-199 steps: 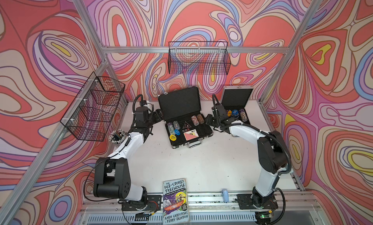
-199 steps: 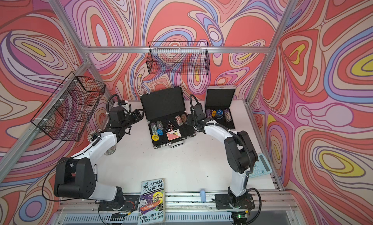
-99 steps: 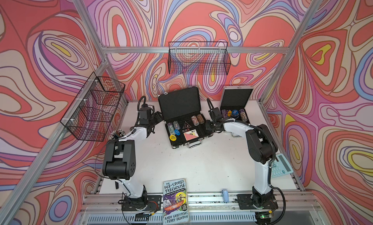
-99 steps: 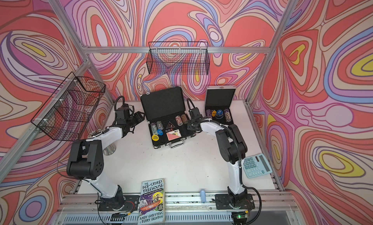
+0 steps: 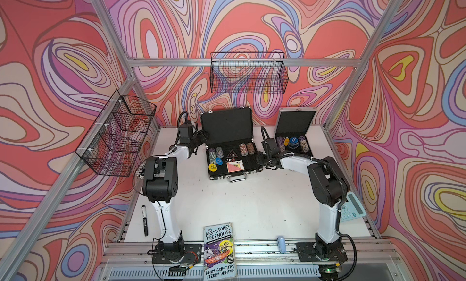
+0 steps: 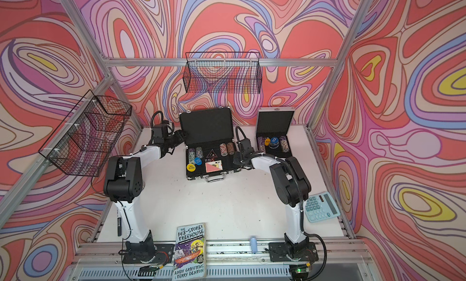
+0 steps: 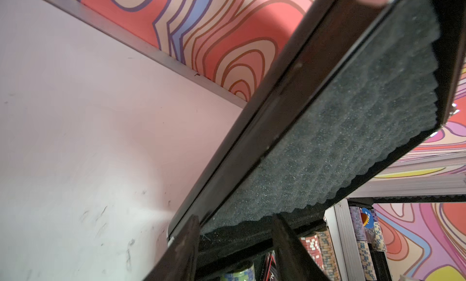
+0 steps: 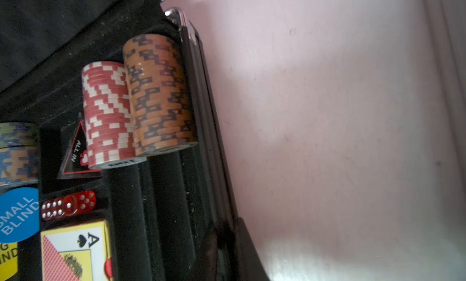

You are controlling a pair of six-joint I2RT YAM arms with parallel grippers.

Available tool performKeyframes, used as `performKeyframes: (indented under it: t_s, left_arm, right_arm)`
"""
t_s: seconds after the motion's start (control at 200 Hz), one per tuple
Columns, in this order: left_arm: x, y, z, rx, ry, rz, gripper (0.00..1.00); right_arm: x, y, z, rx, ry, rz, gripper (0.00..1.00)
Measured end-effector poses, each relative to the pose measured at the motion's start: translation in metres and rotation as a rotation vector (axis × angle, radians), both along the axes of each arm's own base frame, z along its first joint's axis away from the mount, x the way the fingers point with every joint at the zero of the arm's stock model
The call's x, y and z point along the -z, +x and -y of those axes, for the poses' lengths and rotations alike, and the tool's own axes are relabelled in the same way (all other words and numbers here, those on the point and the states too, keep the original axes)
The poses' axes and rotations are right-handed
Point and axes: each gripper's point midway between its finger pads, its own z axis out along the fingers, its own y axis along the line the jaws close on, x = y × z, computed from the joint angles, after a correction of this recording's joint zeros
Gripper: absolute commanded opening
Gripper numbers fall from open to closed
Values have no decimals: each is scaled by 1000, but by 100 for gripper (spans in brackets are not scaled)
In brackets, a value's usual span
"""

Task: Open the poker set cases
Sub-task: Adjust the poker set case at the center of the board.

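Seen from above, 2 robot arms reach across a white counter (image 5: 252, 199). Both cases already stand open.

Starting at the left, the left gripper (image 5: 199, 141) sits at the left edge of the black poker set case (image 5: 253, 163). Its jaws are apart and straddle the lower corner of the upright, foam-lined lid (image 5: 227, 127). We cannot tell whether they touch it. We judge that pulling away at an angle could hook this lid and swing it shut, or drag the whole case.

Next, the right gripper (image 5: 261, 161) is on the case's other side, at its right wall. Its jaws are nearly shut on the rim of that wall, as far as we can see. The chip stacks (image 8: 158, 90) stand just inside that wall. A sideways nudge here could shove the case and topple those stacks.

Just beyond this gripper, to its right, stands the silver poker set case (image 5: 293, 124), lid up. We think a careless lift of the right arm could knock it closed, undoing the task.
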Motion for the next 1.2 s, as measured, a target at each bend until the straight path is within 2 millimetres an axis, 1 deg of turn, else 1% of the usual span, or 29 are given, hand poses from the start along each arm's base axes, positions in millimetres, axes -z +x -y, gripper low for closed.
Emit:
performKeyframes:
  t_s: [0.065,0.15,0.315,0.446,0.541,0.641,0.666,0.741,0.816,0.921,1.012,1.047,1.112,1.177,1.202]
  left_arm:
    - [0,7,10,25,-6,6,48]
    - [1,16,30,68,-15,12,48]
    - [2,24,64,136,-27,18,49]
    - [-4,30,76,167,-29,28,49]
    - [-9,35,76,172,-27,43,49]
    - [-11,36,77,179,-28,46,49]
    - [-11,36,77,181,-28,45,50]
    - [-10,35,77,186,-24,44,57]
    - [-5,31,76,187,-14,37,65]
    - [9,16,70,179,10,2,75]
    - [12,5,63,170,35,-11,79]
    - [9,2,59,164,45,-9,81]
    - [-4,-6,52,152,70,15,86]
    - [-26,-20,44,137,101,52,91]
    - [-37,-26,40,129,113,72,94]
  right_arm:
    - [0,1,-1,22,25,1,0]
    - [0,1,0,46,49,3,0]
    - [-1,0,3,77,73,5,0]
    - [-1,-1,7,98,87,2,0]
    - [-1,-2,9,113,100,4,0]
    - [-1,-2,9,126,112,6,0]
    - [-1,-2,9,128,115,6,3]
    - [-1,-2,9,135,119,4,19]
    - [0,-1,12,161,126,-3,29]
    - [1,-1,18,179,121,-10,37]
    - [1,-1,21,177,102,-9,40]
    - [0,0,22,173,94,-8,41]
    - [-5,1,25,168,72,5,42]
    - [-19,6,37,185,38,44,43]
    - [-26,9,44,195,25,64,44]
